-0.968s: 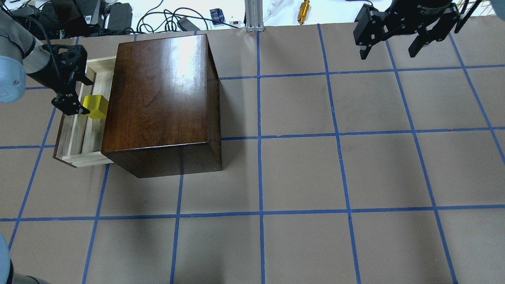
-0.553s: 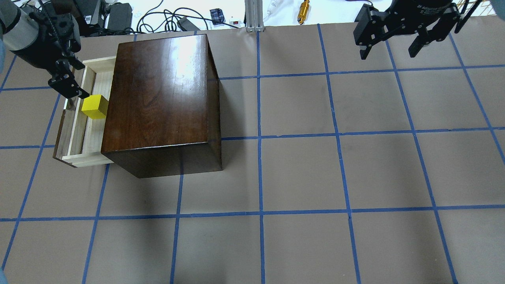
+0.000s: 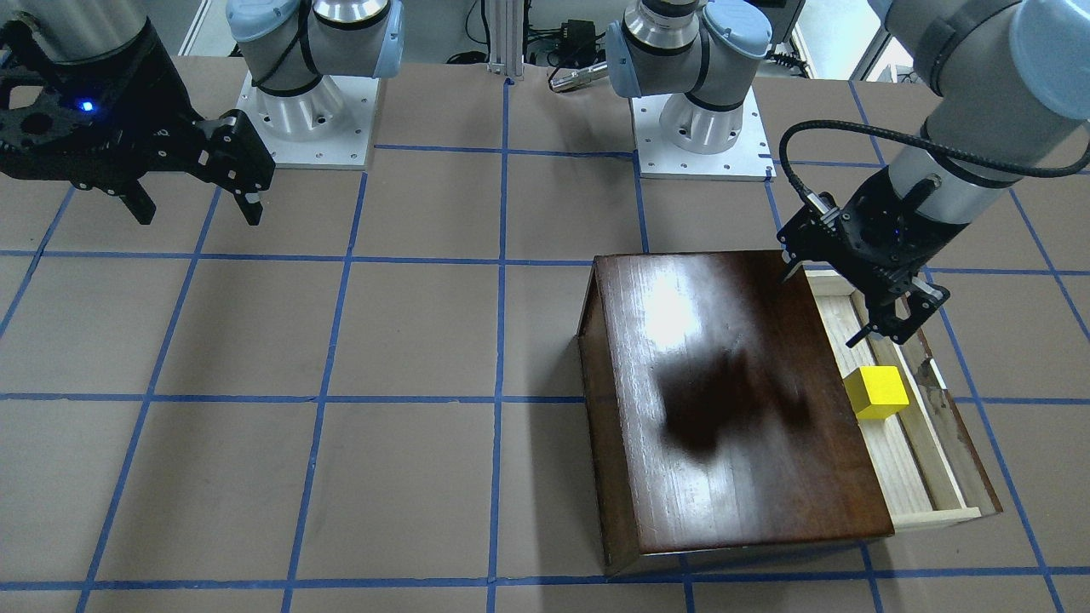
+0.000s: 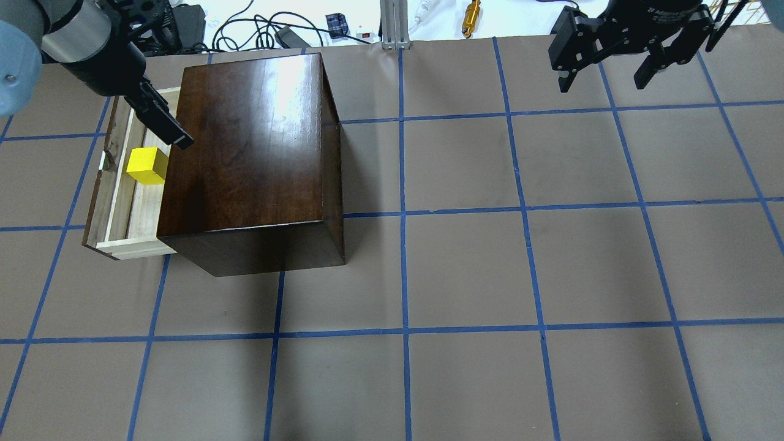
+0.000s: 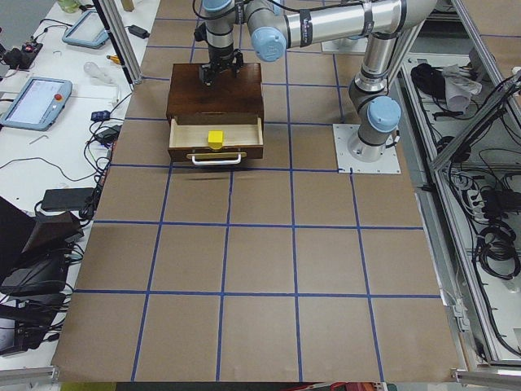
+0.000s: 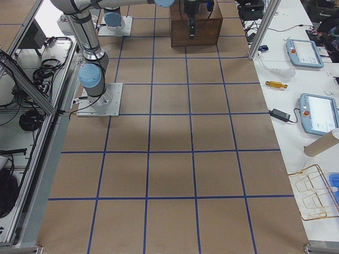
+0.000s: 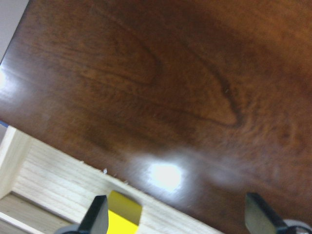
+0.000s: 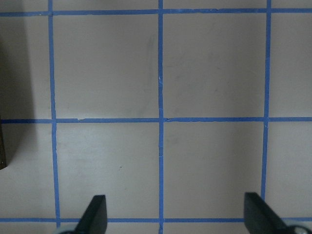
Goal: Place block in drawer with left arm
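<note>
The block [image 4: 147,166] lies in the drawer [image 4: 139,211], on its pale wood floor, roughly midway along the drawer's width and free of any grip. The drawer stands pulled out from the dark wooden box [image 4: 245,141], its whitish handle [image 5: 216,159] facing away from the box in the exterior left view. The left arm [image 4: 79,37], with its black ribbed cable [image 3: 851,132] looping down to the wrist, holds its jaws above the seam where the box's top meets the open drawer, toward the end of the drawer nearest the robot's base. The left jaws are spread wide and hold nothing: in the left wrist view the two fingertips [image 7: 97,217] sit far apart at the bottom edge, with the glossy box top filling most of the picture and a corner of the yellow block showing just beside one tip, below it. The block and the jaws are apart, the jaws higher than the block. The right jaws hang over bare desk [image 4: 490,263] well away from the box, also released and empty, with only blue tape lines under them in the right wrist view.
</note>
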